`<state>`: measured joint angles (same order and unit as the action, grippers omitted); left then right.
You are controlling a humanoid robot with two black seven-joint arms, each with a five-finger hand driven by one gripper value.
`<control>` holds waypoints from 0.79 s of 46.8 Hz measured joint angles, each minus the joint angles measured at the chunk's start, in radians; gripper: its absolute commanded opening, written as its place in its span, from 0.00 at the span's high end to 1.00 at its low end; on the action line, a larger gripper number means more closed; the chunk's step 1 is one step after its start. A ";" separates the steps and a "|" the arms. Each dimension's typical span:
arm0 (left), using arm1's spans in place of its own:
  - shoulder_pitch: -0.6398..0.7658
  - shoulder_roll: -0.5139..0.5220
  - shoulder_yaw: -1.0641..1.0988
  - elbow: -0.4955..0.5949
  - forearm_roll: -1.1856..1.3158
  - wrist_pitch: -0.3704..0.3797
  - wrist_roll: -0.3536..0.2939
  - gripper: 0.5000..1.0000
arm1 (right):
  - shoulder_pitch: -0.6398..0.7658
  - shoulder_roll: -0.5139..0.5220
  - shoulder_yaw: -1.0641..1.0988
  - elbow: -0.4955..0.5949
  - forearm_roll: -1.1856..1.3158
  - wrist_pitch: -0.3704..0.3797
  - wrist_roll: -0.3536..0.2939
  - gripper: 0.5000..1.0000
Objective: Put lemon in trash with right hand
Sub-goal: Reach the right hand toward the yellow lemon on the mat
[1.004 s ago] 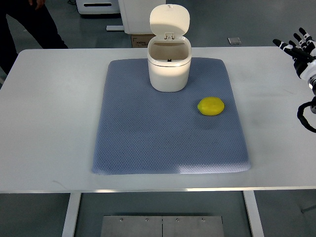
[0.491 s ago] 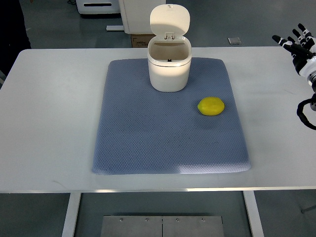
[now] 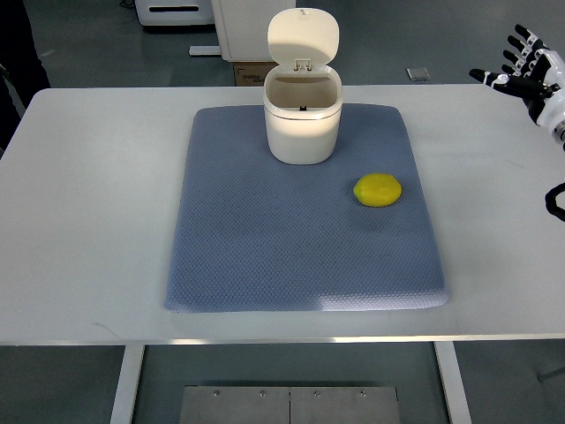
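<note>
Your items: lemon (image 3: 378, 190) lying on the blue mat (image 3: 265, 256), right of and a little nearer than the white bin (image 3: 303, 124), whose lid is up. Your right hand (image 3: 530, 75) hovers at the table's (image 3: 88, 221) far right corner, fingers spread, holding nothing, well apart from the lemon.

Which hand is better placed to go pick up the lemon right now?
The right hand. It is the only hand in view, open at the table's far right edge, and the lemon lies on the right part of the mat. The left arm is out of view.
</note>
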<state>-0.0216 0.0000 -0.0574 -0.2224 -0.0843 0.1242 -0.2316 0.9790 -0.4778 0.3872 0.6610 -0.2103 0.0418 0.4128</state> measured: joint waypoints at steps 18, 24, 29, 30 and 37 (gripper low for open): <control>0.000 0.000 -0.001 0.000 0.000 0.000 0.000 0.00 | -0.011 -0.280 -0.126 0.494 -0.203 -0.014 0.057 0.00; 0.000 0.000 0.000 0.000 0.000 0.000 0.000 0.00 | -0.011 -0.296 -0.142 0.524 -0.328 -0.014 0.058 0.00; 0.000 0.000 0.000 0.000 0.000 0.000 0.000 0.00 | -0.004 -0.298 -0.165 0.549 -0.398 -0.015 0.057 0.00; 0.000 0.000 0.000 0.000 0.000 0.000 0.000 0.00 | -0.001 -0.298 -0.172 0.553 -0.417 -0.015 0.055 0.00; 0.000 0.000 0.000 0.000 0.000 0.000 0.000 0.00 | 0.064 -0.284 -0.250 0.555 -0.504 -0.016 0.045 0.00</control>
<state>-0.0214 0.0000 -0.0578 -0.2224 -0.0844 0.1242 -0.2315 1.0429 -0.7618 0.1369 1.2159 -0.7139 0.0260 0.4581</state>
